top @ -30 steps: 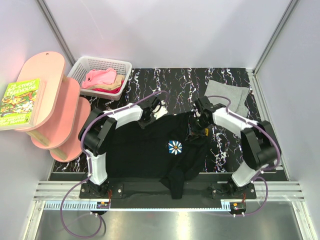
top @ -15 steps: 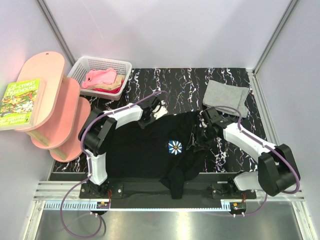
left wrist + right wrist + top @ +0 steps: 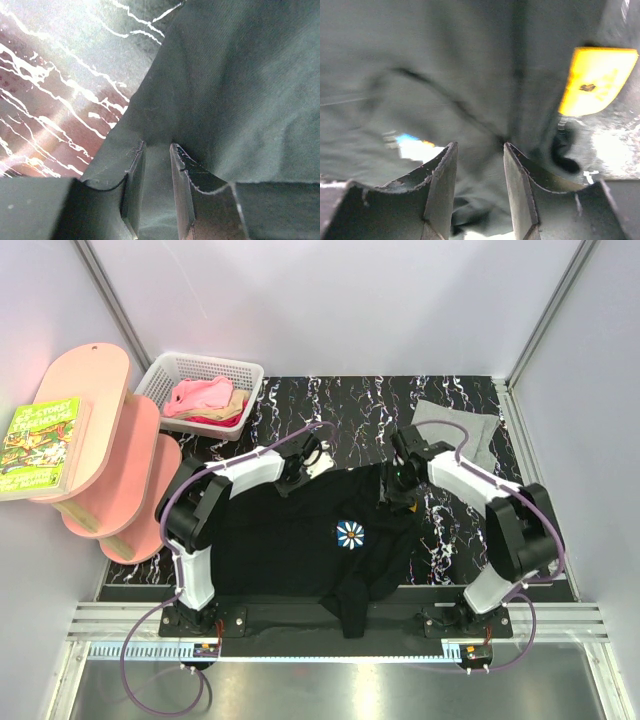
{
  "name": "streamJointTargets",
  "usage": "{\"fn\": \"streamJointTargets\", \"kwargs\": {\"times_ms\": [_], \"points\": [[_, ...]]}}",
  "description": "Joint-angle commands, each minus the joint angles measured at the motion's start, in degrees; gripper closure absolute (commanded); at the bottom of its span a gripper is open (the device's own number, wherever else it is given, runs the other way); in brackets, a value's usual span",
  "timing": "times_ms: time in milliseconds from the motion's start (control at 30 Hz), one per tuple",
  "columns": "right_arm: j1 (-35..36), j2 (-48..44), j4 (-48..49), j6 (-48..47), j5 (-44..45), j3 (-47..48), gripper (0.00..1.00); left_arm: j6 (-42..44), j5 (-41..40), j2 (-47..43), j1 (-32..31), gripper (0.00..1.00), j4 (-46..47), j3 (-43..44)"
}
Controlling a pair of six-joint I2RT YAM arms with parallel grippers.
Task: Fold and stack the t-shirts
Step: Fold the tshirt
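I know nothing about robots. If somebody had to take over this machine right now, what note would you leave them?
The left gripper has its jaws partly open over the far edge of the black t-shirt.
The right gripper has its jaws open above the same shirt. It looks empty, though that view is blurred.
The black shirt lies spread mid-table, daisy up. The grey t-shirt lies at the far right. The pink t-shirt is heaped with tan and red ones in the white basket.
Done: the grey one looks folded.
Left: fold the black one, then the basket's shirts, and stack them all.

top: bright, even, sharp | left wrist: glare on table (image 3: 55, 65), shirt (image 3: 240, 75) in focus | right wrist: dim, blurred
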Motion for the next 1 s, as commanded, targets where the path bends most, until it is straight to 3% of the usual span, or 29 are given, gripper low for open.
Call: {"fn": "streamJointTargets", "kwargs": {"times_ms": [0, 200, 333, 467, 533, 967], "points": [[-0.9, 1.5, 1.4, -1.0, 3.6, -4.7, 0.51, 1.0, -1.2, -3.0, -0.1, 0.69, 1.0, -0.7], [-1.3, -2.1, 2.1, -0.5, 2.8, -9.0, 0.51, 1.0, -1.2, -2.4, -0.1, 0.69, 1.1, -0.4], [-1.3, -3.2, 2.9, -0.2, 0.1, -10.2, 0.57, 0.8, -1.1, -2.3, -0.1, 0.69, 1.0, 0.2], [-1.3, -3.2, 4.6, 1.1, -3.3, -10.7, 0.85, 0.6, -1.0, -2.1, -0.1, 0.69, 0.7, 0.4], [-1.3, -3.5, 5.0, 1.5, -4.0, -10.7, 0.90, 0.7, -1.2, -2.0, -0.1, 0.69, 0.8, 0.2], [1.7, -13.7, 4.8, 5.5, -15.1, -13.2, 0.91, 0.3, -1.1, -0.4, -0.1, 0.69, 0.9, 1.2]]}}
